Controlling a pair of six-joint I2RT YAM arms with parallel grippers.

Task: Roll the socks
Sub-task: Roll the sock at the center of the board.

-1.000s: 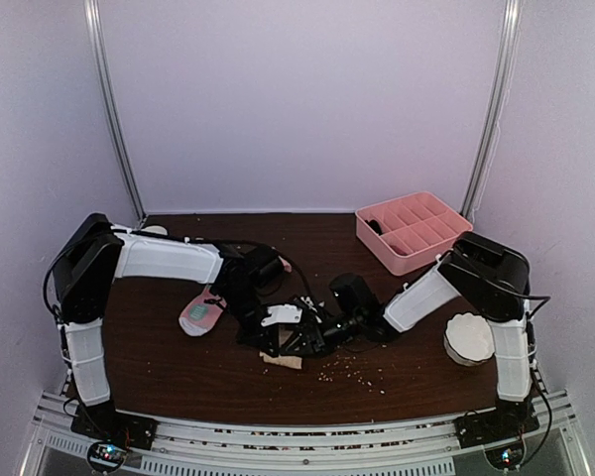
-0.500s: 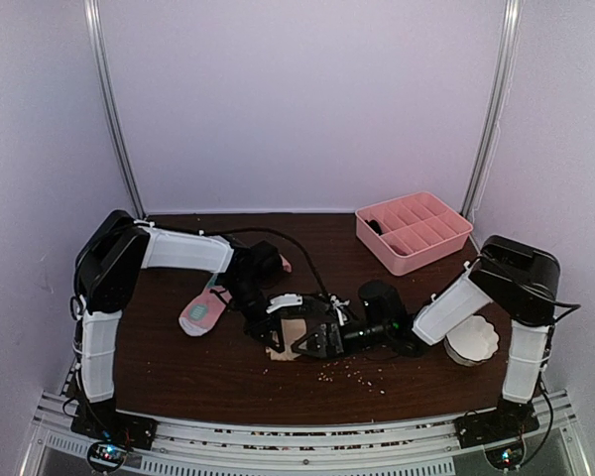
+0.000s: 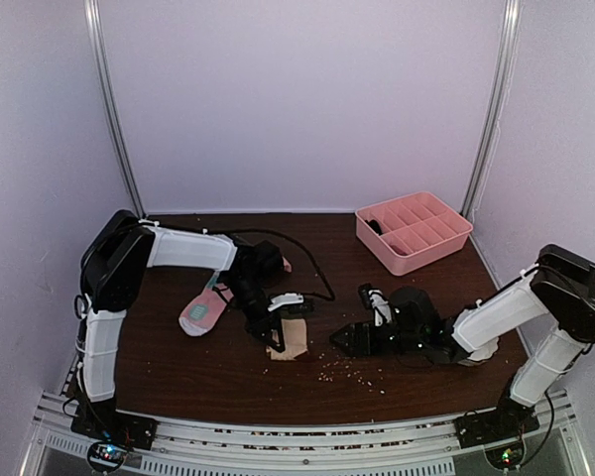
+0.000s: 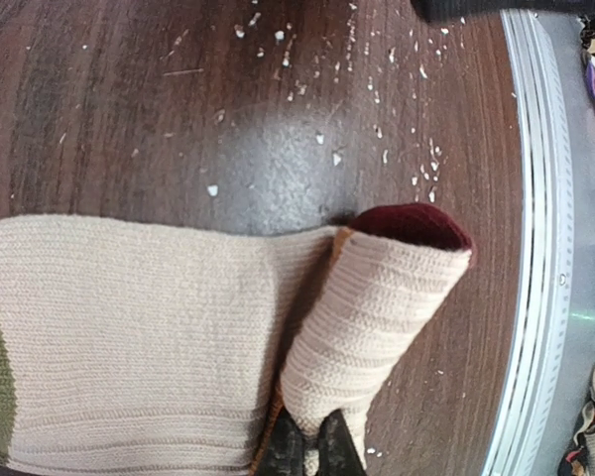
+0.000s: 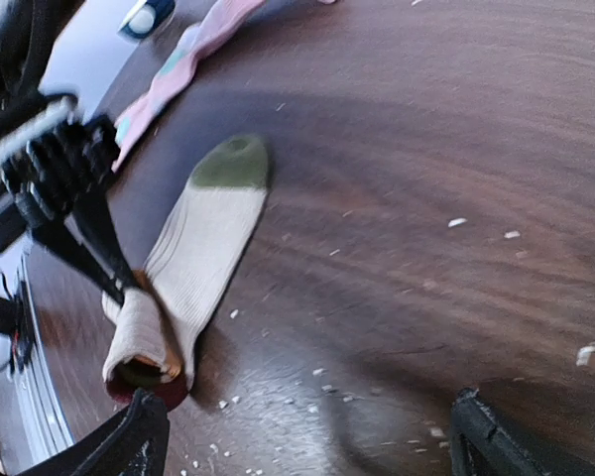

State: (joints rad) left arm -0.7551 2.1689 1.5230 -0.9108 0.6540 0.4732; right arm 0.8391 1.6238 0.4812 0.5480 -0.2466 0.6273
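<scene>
Beige sock [image 5: 203, 243], half-rolled, toe toward pink sock [image 5: 193, 50]

Two socks lie on the table [image 3: 178, 369] — one pink sock [image 3: 202, 309] at the left, one beige sock [image 3: 293, 339] just right of it. One tray [image 3: 414, 230] sits far right. Two arms — left arm [image 3: 183, 250], right arm [image 3: 496, 312] — carry one gripper each: left gripper [image 4: 307, 451], right gripper [image 3: 342, 339]. The crumbs [image 3: 352, 372] are too small to count.

Half-rolled beige sock [image 3: 296, 340] near flat pink sock [image 3: 202, 312]
</scene>
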